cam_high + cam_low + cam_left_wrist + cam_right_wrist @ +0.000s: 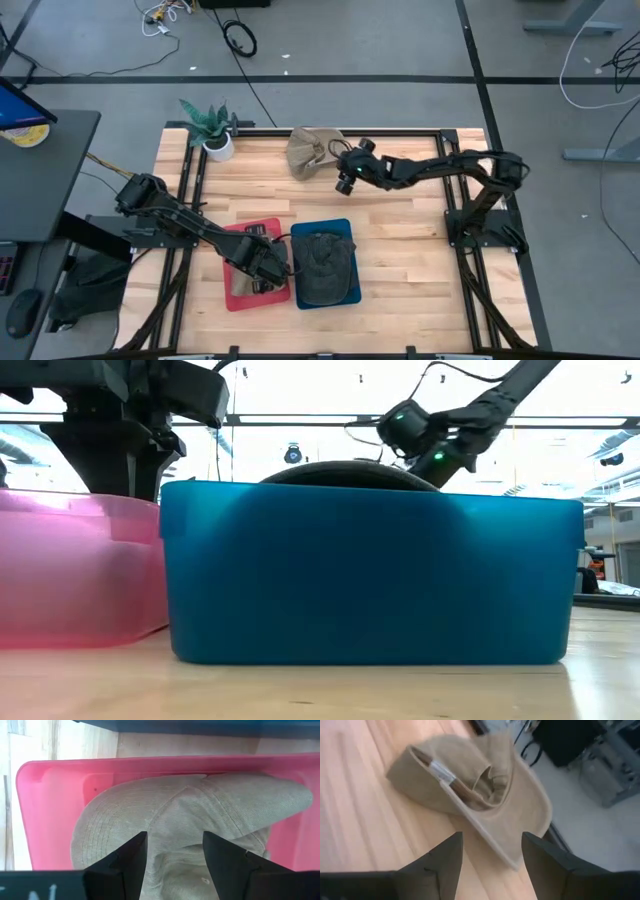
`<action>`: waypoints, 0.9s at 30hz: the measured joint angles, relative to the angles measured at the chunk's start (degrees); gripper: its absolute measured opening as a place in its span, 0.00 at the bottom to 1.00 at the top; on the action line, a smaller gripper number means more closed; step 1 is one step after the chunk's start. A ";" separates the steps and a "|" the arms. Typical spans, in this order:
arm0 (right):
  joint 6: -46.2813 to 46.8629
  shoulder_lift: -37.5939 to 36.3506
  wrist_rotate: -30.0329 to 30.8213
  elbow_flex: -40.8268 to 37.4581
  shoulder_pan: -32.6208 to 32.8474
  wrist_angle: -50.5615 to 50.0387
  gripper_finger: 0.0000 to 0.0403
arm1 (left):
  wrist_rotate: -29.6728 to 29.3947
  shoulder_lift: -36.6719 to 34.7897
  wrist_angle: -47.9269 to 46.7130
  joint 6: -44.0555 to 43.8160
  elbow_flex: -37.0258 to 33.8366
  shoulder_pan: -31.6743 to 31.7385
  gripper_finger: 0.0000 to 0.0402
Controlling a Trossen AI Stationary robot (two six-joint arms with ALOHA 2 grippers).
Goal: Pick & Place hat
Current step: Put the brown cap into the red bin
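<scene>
A beige cap lies in the pink bin, crown up. My left gripper is open above it, one finger on each side of the crown; in the high view this gripper hides the cap. A dark grey hat rests in the blue bin. A second beige hat lies upside down on the table's far side, its inside and label showing. My right gripper is open, just short of this hat on its right, touching nothing. My left gripper comes at the cap's crown from above with open fingers on either side of it. Whether the fingers touch the cloth, I cannot tell. The cap rests on the pink bin's floor.
The pink bin and blue bin stand side by side near the table's near edge. A potted plant stands at the far left corner. Bare wood lies between the bins and the far hat.
</scene>
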 joint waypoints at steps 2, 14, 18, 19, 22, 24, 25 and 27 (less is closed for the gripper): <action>0.07 2.51 -0.90 4.08 -1.00 -5.83 0.51 | -0.01 0.00 0.02 -0.06 0.00 0.00 0.49; 3.24 14.90 -1.64 16.95 -4.79 -18.91 0.46 | 0.00 0.00 0.25 -1.43 0.00 -0.43 0.49; 5.07 14.98 -2.36 17.57 -5.26 -21.58 0.12 | -0.11 0.00 0.20 -1.19 0.00 -1.07 0.49; 5.11 14.94 -2.36 17.57 -5.21 -21.69 0.07 | -0.10 0.00 0.25 -1.17 0.00 -1.07 0.49; 7.20 13.68 -2.00 17.60 -4.49 -22.55 0.03 | -0.51 0.00 0.22 -1.15 0.00 -1.05 0.49; 7.95 12.24 -1.49 17.56 -3.07 -24.15 0.02 | -1.40 0.00 0.15 -1.09 0.00 -1.03 0.49; 8.50 11.20 -0.94 17.54 -2.05 -24.73 0.02 | -1.87 0.00 0.09 -0.89 0.00 -1.02 0.49; 8.92 8.59 0.14 17.54 0.22 -25.18 0.01 | -2.53 0.00 0.04 -0.22 0.00 -1.03 0.49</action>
